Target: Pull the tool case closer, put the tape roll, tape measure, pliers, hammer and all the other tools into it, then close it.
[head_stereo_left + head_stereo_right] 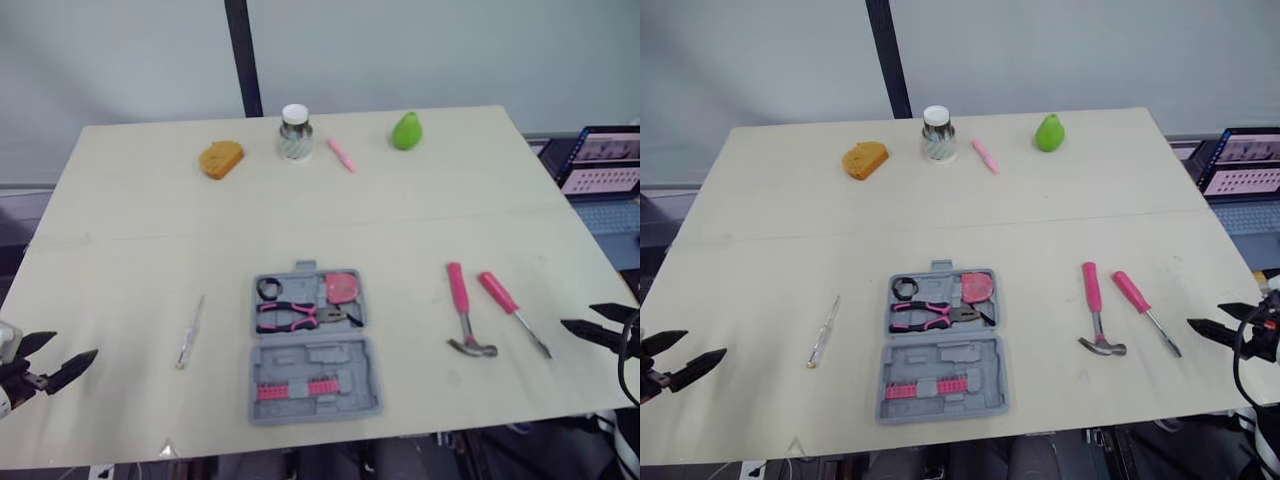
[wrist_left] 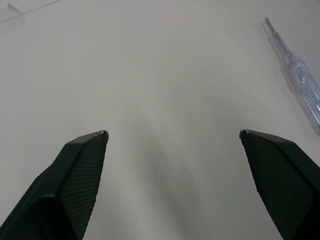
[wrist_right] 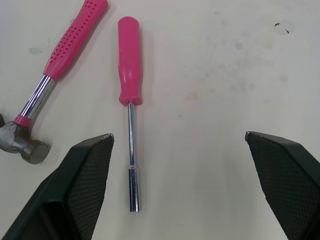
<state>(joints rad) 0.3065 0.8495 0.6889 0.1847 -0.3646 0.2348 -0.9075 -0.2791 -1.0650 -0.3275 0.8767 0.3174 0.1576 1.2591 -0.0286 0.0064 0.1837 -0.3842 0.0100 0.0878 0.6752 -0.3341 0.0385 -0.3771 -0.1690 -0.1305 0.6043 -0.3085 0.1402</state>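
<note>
Tool case (image 1: 312, 345) lies open and flat at the middle of the table's (image 1: 420, 225) near edge, between the two arms, which looks close enough that pulling it in is no longer needed. Left gripper (image 1: 76, 344) hovers low over bare tabletop near the left corner, its fingers spread wide and holding nothing. Right gripper (image 1: 577, 315) hangs at the right edge, equally wide and empty. In the right wrist view its fingers straddle the shaft end of a pink-handled driver (image 1: 513, 312). Just beside the driver lies a pink-handled hammer (image 1: 462, 312), apart from it, head toward the robot. Near the left gripper, between it and the case, lies a clear-handled tester screwdriver (image 1: 190, 332). Each arm thus faces the loose tools on its own side. The case's far half holds a black tape roll (image 1: 269, 288), pliers (image 1: 300, 316) and a pink tape measure (image 1: 342, 287); its near half carries a row of bits (image 1: 295, 389). Along the far edge, well apart, stand an orange lump (image 1: 222, 159), a white-capped jar (image 1: 296, 133), a pink stick (image 1: 342, 155) and a green pear (image 1: 406, 131), probably not part of the set.
</note>
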